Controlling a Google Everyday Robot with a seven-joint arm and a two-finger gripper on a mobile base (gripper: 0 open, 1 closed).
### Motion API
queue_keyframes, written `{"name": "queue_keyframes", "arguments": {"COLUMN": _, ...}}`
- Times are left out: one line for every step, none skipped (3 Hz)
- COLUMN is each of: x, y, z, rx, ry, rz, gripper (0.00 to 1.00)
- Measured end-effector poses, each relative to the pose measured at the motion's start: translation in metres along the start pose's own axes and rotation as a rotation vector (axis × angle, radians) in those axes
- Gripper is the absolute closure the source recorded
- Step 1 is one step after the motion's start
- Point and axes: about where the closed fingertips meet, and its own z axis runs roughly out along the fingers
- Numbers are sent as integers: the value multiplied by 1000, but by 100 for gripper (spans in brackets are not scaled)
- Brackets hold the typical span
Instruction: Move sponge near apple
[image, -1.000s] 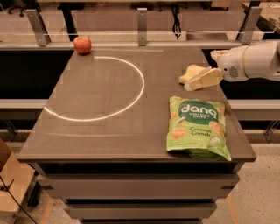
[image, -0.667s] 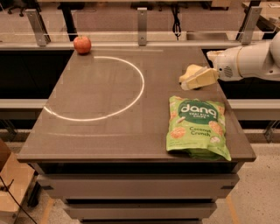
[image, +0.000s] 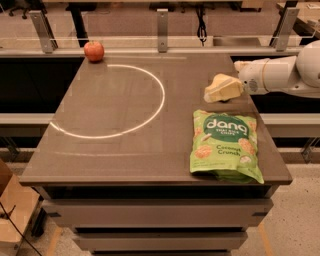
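Note:
The apple (image: 94, 51), small, round and red, sits at the far left corner of the table (image: 115, 150). My gripper (image: 222, 89), white and open, reaches in from the right on a white arm (image: 280, 75). It hangs low over the table's right side, just behind the green snack bag (image: 226, 145). I see the yellow sponge; it is on the table just in front of my gripper. The gripper is far to the right of the apple.
A curved white line (image: 150, 75) shows on the dark tabletop. A rail with metal posts (image: 162, 30) runs along the far edge. The green bag lies flat at the front right corner. A cardboard box (image: 12, 210) stands on the floor at left.
The gripper and arm have shifted slightly to the left over the table. The apple and the bag have not moved.

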Motion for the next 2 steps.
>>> {"name": "queue_keyframes", "arguments": {"x": 12, "y": -9, "z": 16, "rx": 23, "ry": -3, "rz": 25, "gripper": 0}}
{"name": "queue_keyframes", "arguments": {"x": 26, "y": -16, "z": 27, "rx": 37, "ry": 17, "rz": 52, "gripper": 0}}
